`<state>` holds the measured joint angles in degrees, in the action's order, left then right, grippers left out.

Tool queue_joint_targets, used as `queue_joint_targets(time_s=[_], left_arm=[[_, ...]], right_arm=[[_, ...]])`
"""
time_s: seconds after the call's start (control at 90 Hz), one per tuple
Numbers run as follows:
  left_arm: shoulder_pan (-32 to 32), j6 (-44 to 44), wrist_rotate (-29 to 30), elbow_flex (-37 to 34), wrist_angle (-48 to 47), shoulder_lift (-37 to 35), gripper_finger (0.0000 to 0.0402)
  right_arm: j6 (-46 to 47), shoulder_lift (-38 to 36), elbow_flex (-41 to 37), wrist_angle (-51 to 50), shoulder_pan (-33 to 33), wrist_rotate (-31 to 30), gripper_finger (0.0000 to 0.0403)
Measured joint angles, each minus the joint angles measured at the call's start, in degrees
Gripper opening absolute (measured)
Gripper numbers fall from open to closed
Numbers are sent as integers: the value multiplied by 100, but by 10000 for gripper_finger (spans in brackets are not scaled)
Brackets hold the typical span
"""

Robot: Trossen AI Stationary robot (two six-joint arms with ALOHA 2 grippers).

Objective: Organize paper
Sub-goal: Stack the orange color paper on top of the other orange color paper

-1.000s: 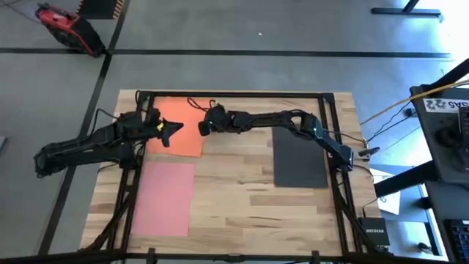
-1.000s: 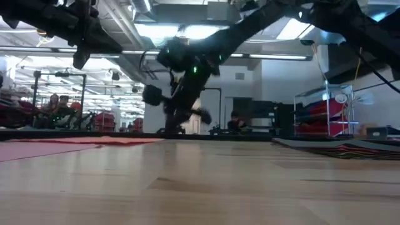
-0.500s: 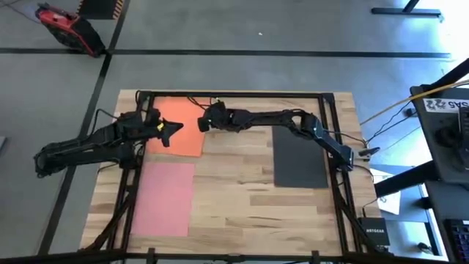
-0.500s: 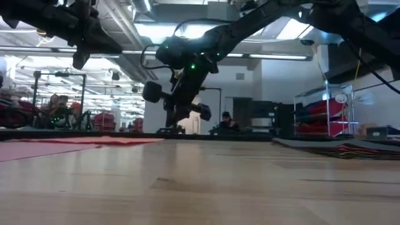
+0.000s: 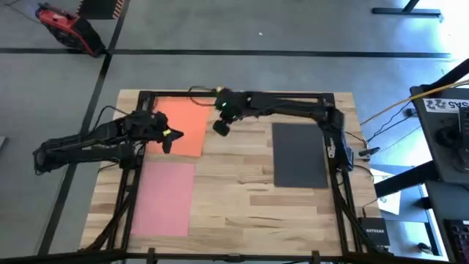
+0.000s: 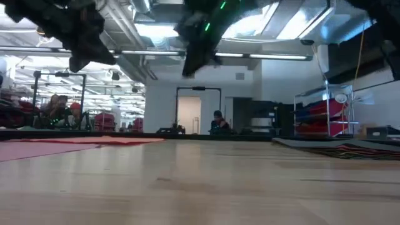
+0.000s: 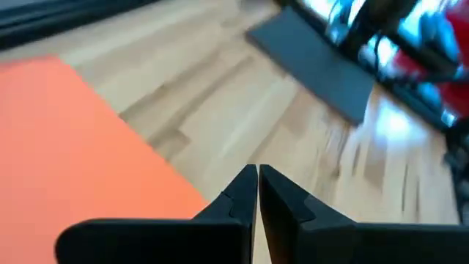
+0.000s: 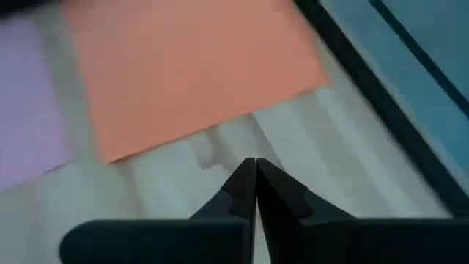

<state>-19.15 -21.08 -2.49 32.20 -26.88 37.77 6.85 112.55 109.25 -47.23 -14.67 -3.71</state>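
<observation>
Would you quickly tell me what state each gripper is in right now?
Left gripper: closed, holding nothing, above the orange paper.
Right gripper: closed, holding nothing.

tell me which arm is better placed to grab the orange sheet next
Left, probably. The left tool hangs over the orange sheet, near its right edge, fingers shut. The right tool, also shut, sits beyond that edge over bare wood, raised well above the table in the low view.

The right gripper (image 8: pixel 256 170), fingers pressed together, hangs over bare wooden tabletop (image 8: pixel 337 176) just beside the orange sheet (image 8: pixel 190 66); a pink sheet (image 8: pixel 29 103) lies alongside.
</observation>
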Motion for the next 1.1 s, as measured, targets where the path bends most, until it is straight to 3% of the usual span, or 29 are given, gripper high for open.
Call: queue_joint_targets(time_s=[0.3, 0.422, 0.733, 0.933, 1.1], left_arm=[[-253, 1669, -422, 1354, 18, 2152, 0], [-603, 2222, -915, 1888, -10, 2934, 0], [-1366, 3723, -1043, 3050, -554, 4736, 0], [-1614, 5163, -913, 3432, -725, 5775, 0], [-1793, 5654, -802, 3747, -714, 6527, 0]], right_arm=[[-1058, -1356, 0, -1445, -516, 623, 0], [-1355, -1622, -2, -1580, -535, 737, 0], [-1646, -1888, -5, -2044, -523, 741, 0], [-1807, -1956, -5, -2045, -523, 741, 0], [-1920, -1956, -5, -2092, -523, 741, 0]])
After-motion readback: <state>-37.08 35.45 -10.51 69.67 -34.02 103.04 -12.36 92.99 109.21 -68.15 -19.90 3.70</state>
